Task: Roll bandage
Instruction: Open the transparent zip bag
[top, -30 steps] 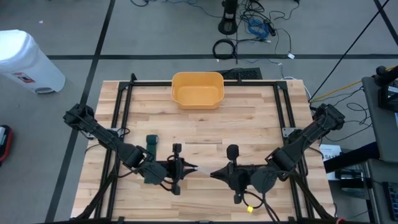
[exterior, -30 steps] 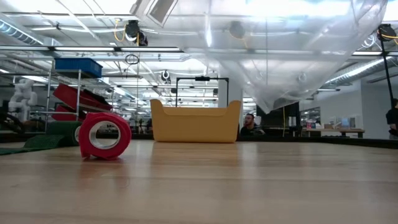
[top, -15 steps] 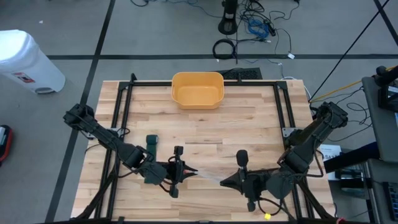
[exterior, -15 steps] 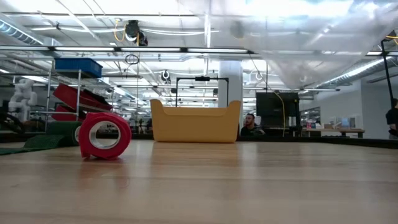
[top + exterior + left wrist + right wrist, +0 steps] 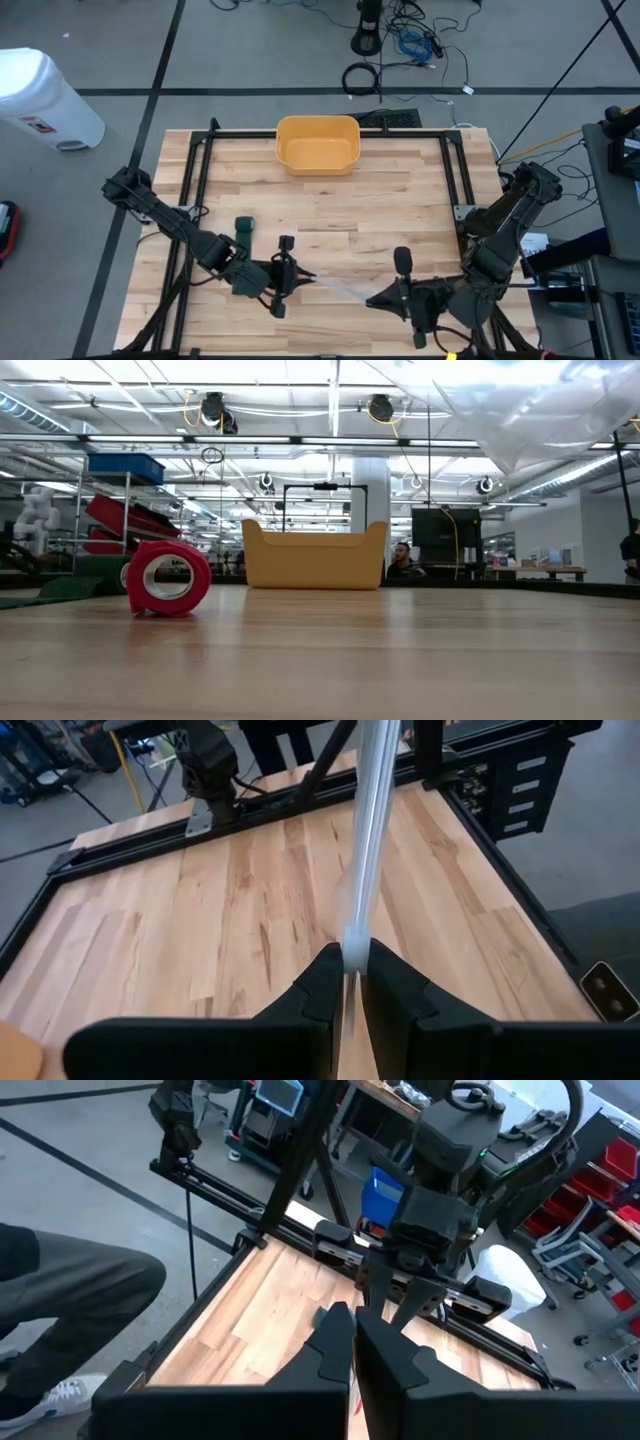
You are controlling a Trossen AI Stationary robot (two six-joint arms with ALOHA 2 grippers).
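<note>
The bandage (image 5: 338,288) is a thin translucent strip stretched in the air between my two grippers, near the table's front edge. My left gripper (image 5: 303,277) is shut on one end, and my right gripper (image 5: 372,298), to its right and nearer the front, is shut on the other. In the left wrist view the strip (image 5: 372,820) runs straight away from my fingers. In the low view it shows as a clear film (image 5: 530,420) high at the right. Neither gripper shows in the low view. My left gripper pinches the strip's end (image 5: 352,935) between its two fingertips. The fingers come nearly level from the table's left and lie along the strip. The strip is clear of the table and runs straight toward the right arm. My right gripper meets the strip's other end (image 5: 366,296) with shut fingers, coming nearly level from the right. Its own fingers (image 5: 335,1342) hide the place of contact in the wrist view. The strip is clear of the table.
A yellow bin (image 5: 317,143) stands at the table's far edge. A red roll (image 5: 168,577) rests on the table left of the bin in the low view. A dark green object (image 5: 243,228) lies left of centre. Black frame rails (image 5: 200,170) run along both sides.
My right gripper has drawn away from the left one, toward the table's right and near edges, still shut. The strip between the grippers has grown longer and stays straight. In the low view the clear film has shifted up and to the right.
</note>
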